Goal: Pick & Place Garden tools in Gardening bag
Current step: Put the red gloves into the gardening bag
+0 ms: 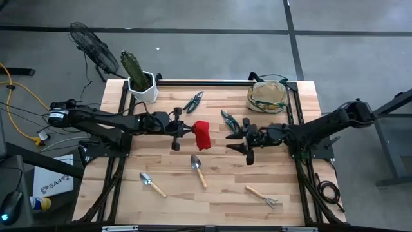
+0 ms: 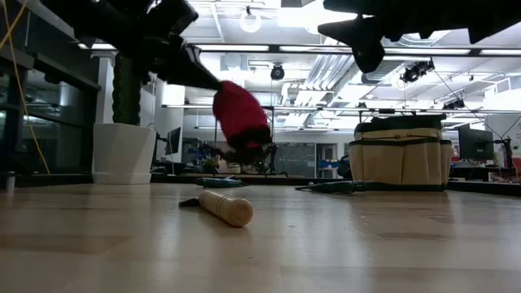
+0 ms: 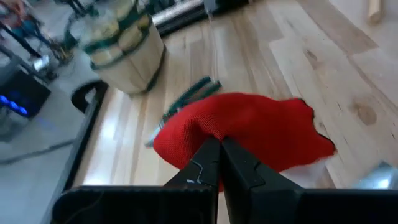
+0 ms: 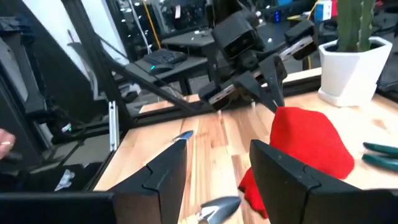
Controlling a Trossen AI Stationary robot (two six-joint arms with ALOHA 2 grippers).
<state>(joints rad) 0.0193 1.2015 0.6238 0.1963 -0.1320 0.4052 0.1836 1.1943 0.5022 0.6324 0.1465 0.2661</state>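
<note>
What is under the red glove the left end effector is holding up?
The red glove hangs above bare table, pinched by the shut left end effector. A wooden trowel handle lies nearby. The tabletop directly beneath is hidden from above.

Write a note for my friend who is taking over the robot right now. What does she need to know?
Left gripper: jaws shut on the red glove, lifted above the middle of the table.
Right gripper: jaws open, holding nothing, hovering just right of the glove.
Bag: far right corner; no tool can be seen in it.
On the table: two trowels and a rake at the near side, one pruner near the cactus pot, another near the right gripper.
Done: glove picked up.
Left: bag the glove, then the five other tools.
</note>
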